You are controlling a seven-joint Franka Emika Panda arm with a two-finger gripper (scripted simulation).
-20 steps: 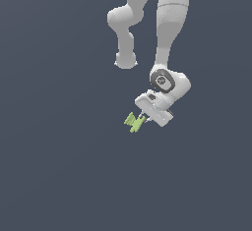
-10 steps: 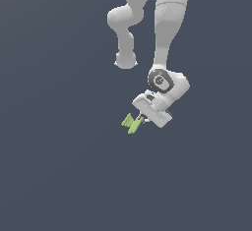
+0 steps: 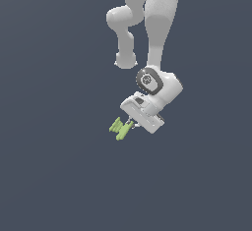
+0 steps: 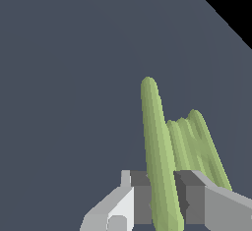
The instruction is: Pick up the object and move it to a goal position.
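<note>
The white arm [image 3: 160, 33] is reaching down from the top of the exterior view, its wrist tilting toward that view's left. The gripper [image 3: 129, 125] is clamping the light-green object [image 3: 118, 128] between its two fingers [image 4: 140, 198]; in the wrist view one long green bar [image 4: 160, 161] is sitting squarely in the narrow gap between the dark pads, the remaining bars fanning out beyond it. The object is hanging at the fingertips, just left of the gripper body, against the plain dark grey background [image 3: 54, 166].

We see the object [image 4: 160, 161] as smooth matt light-green plastic; gripper [image 4: 162, 203] looks smooth matt white-grey plastic; background flat matt.
</note>
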